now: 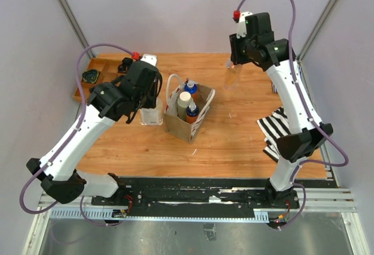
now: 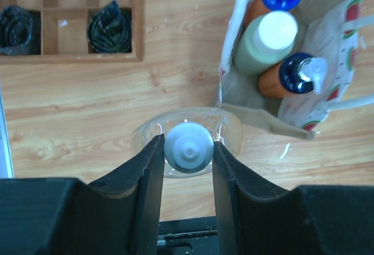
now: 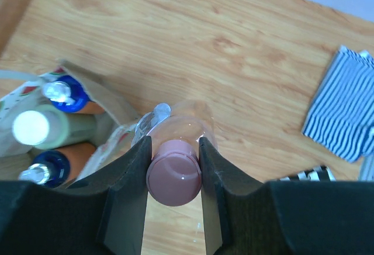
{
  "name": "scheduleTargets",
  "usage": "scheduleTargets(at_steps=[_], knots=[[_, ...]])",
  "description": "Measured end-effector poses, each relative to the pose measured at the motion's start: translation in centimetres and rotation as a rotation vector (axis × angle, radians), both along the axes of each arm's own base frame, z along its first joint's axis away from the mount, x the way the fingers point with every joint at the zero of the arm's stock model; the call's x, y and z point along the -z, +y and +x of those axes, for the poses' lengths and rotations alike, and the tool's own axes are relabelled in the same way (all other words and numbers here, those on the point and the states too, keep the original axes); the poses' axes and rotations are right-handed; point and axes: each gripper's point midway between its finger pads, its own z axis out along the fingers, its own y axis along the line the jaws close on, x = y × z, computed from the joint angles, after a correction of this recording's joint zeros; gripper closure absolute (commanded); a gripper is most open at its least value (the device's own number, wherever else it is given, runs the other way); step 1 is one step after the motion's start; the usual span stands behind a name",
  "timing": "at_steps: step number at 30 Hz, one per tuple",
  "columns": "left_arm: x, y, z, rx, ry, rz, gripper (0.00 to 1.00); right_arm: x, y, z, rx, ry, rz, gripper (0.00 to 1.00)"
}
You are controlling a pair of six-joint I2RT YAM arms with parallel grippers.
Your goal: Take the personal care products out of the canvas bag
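The tan canvas bag (image 1: 196, 123) stands mid-table, open at the top. Inside it are two orange-brown bottles with blue caps (image 1: 190, 86) (image 1: 192, 112) and a pale bottle with a cream cap (image 1: 184, 98); they also show in the left wrist view (image 2: 277, 31). My left gripper (image 1: 151, 100) (image 2: 187, 147) is shut on the white cap of a clear bottle (image 1: 152, 116) (image 2: 228, 135), upright just left of the bag. My right gripper (image 1: 236, 62) (image 3: 173, 147) is shut on the pink cap (image 3: 174, 176) of a clear bottle (image 1: 232, 76), held to the bag's back right.
A compartmented wooden tray (image 1: 82, 85) (image 2: 137, 18) with small black objects sits at the back left. A black-and-white striped cloth (image 1: 277, 127) lies at the right edge, and a blue-striped cloth (image 3: 345, 109) shows in the right wrist view. The bag's white handles (image 1: 170, 88) loop upward.
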Motion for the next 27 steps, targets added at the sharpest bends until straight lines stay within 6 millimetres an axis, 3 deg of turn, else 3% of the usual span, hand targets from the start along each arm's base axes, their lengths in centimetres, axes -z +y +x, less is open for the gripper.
scheduleTargets(at_steps=[4,8,14,19,21,25,27], knots=[[4.0,0.2,-0.1,-0.01,0.042,0.034,0.99,1.9,-3.3,-0.2,0.07,0.04,-0.014,0.99],[7.2,0.6,-0.4,-0.032,0.051,0.036,1.0,5.7,-5.7,-0.4,0.123,0.106,-0.029,0.99],[10.7,1.2,-0.6,-0.067,0.031,0.023,1.0,12.2,-7.3,-1.2,0.164,0.229,-0.075,0.85],[12.8,2.1,-0.9,-0.097,-0.003,0.015,1.0,15.3,-8.2,-2.0,0.193,0.285,-0.121,0.78],[13.6,2.6,-1.2,-0.104,-0.012,0.008,0.99,15.2,-8.3,-1.8,0.198,0.268,-0.116,0.54],[14.4,2.9,-1.5,-0.119,-0.025,-0.008,0.99,15.3,-8.5,-1.9,0.211,0.247,-0.113,0.21],[14.5,2.9,-1.5,-0.124,-0.032,-0.022,0.92,14.9,-8.7,-2.0,0.219,0.229,-0.115,0.0]])
